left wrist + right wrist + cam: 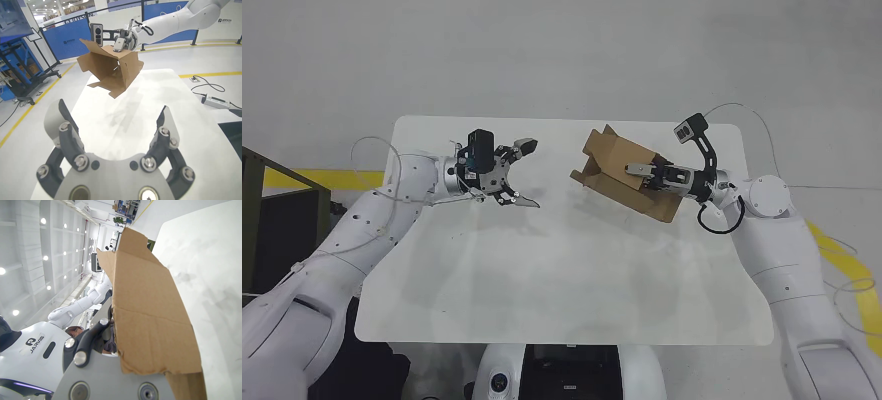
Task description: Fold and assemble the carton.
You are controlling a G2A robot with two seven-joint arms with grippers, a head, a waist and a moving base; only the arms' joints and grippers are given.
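Note:
A brown cardboard carton [627,172] hangs above the right part of the white table [562,290], partly formed, its open end with loose flaps turned toward the table's middle. My right gripper [642,170] is shut on the carton's top wall; in the left wrist view the carton [111,73] shows with one finger [119,44] on its top panel. In the right wrist view the carton's wall [149,321] lies close against the gripper. My left gripper [521,174] hangs open above the table's left part, a short way from the carton, its fingers [65,118] spread with nothing between them.
The white table's front half is bare. Near the table's right end, on the floor, lies a power brick [215,101] with cables, and beyond it stands a blue fence [75,37]. A dark cabinet [267,215] stands off the table's left edge.

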